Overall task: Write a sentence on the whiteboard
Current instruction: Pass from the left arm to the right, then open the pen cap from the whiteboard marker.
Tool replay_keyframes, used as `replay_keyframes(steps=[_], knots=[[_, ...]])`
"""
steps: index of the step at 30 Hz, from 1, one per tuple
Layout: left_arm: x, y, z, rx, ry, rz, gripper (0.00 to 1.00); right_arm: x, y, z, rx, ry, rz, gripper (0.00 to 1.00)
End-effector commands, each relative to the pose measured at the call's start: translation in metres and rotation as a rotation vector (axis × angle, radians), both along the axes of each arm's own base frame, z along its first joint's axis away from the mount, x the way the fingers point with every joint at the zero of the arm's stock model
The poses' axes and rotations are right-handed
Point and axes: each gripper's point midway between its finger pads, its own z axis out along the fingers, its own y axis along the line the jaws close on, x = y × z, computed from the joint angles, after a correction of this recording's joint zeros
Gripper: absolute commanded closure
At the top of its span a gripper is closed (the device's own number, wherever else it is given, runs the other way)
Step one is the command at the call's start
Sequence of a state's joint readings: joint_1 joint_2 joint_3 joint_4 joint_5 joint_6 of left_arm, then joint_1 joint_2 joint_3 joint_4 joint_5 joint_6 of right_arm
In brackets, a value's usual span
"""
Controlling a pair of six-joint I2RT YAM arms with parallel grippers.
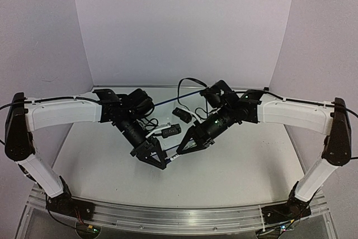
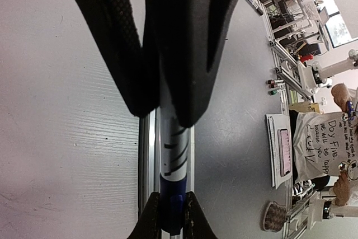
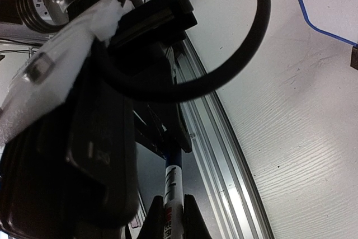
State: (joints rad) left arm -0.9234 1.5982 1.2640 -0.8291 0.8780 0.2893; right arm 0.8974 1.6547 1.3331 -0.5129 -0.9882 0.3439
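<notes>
left hand [image 2: 165,110]: closed tight around 1 end of the marker [image 2: 173,158].
right hand [image 3: 169,219]: closed on the other end of the same marker, facing the left hand tip to tip, above the table [image 1: 240,166].
marker: white barrel with black print and blue parts, bridging the 2 hands in the air; which end carried the cap could not be told.
whiteboard [image 1: 179,97]: seemed to lie flat on the table behind the hands, partly hidden under the arms, showing mainly as a thin blue edge.
sentence: no writing was visible on the part of the board that showed.
step in hand: judged to be uncapping the marker, with both hands gripping it; writing was not yet begun.
next move calls for: a straight pull apart along the barrel with both grips kept firm, so that the cap came off without bending the pen; then 1 hand keeping the pen, tip free, and carrying it back over the board.
</notes>
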Motion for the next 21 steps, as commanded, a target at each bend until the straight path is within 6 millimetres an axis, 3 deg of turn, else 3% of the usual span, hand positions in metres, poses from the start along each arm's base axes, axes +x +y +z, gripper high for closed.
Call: replay_keyframes(steps=[1, 11, 21], knots=[[0.01, -0.002, 0.013, -0.011, -0.065, 0.025, 1.0, -0.013, -0.002, 0.011, 0.038, -0.008, 0.051, 1.0], [0.013, 0.004, 0.014, -0.012, -0.1, 0.037, 1.0, -0.003, -0.015, 0.033, 0.081, -0.077, 0.002, 1.0], [0.012, 0.005, 0.014, -0.015, -0.107, 0.034, 1.0, 0.006, -0.035, 0.042, 0.116, -0.061, -0.022, 1.0]])
